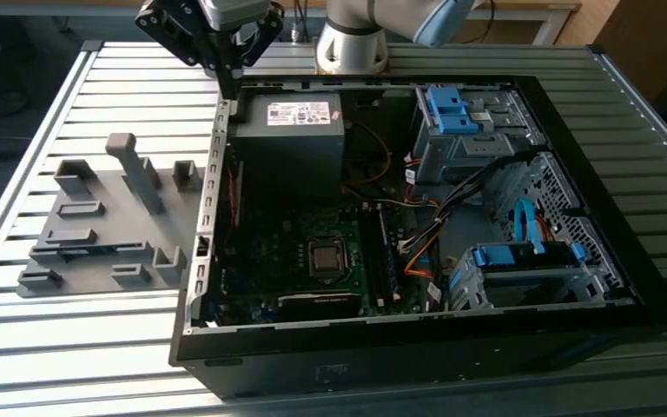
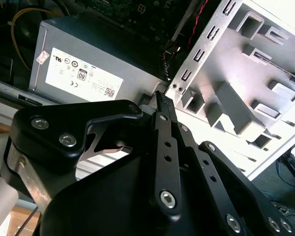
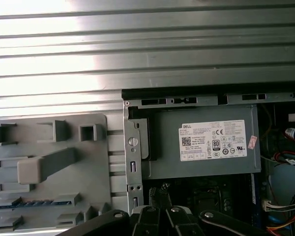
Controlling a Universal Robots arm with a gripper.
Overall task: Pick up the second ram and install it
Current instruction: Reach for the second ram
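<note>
The ribbed metal bench carried the open black computer case lying on its side, probably so that the green motherboard faced upward for work from above. The grey box-shaped power supply sat in the case's far corner. Just beside the case, on the exterior view's left, lay the grey plastic holder tray with its upright posts. The black linkage end effector hung above the case wall by the power supply. Its fingers were drawn together, or very nearly, with nothing between them. The second ram, a thin blue-green stick, stood on edge in a tray slot well apart from the end effector, likely kept upright so its top edge could be pinched. Most of the stick was sunk in the slot. The motherboard's long slots were too dark to tell whether any was filled.
</note>
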